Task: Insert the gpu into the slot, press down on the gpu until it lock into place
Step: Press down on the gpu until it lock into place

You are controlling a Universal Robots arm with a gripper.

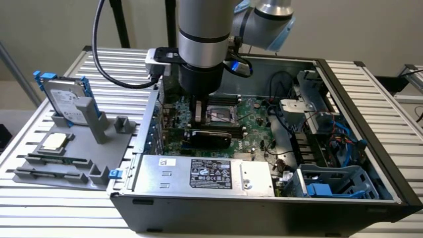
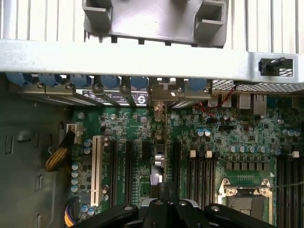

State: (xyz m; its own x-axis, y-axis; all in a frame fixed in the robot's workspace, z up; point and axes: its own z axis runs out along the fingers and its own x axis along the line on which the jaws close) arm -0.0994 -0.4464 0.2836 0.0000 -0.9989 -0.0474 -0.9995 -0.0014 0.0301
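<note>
The gpu (image 1: 208,137), a flat black card, stands on edge on the green motherboard inside the open computer case. In the wrist view the gpu (image 2: 159,156) appears edge-on as a thin strip running from the case's rear brackets toward me. My gripper (image 2: 167,189) is shut, with its dark fingertips together right over the near end of the card's top edge. In the exterior view the gripper (image 1: 197,106) hangs below the arm's wrist, just behind the card. The slot is hidden beneath the card.
A white expansion connector (image 2: 98,171) and black ones lie beside the card. The memory slots (image 2: 199,175) and silver cpu socket (image 1: 221,115) are on its other side. The power supply (image 1: 205,173) fills the case front. A grey fixture (image 1: 73,148) holds a hard drive (image 1: 66,99).
</note>
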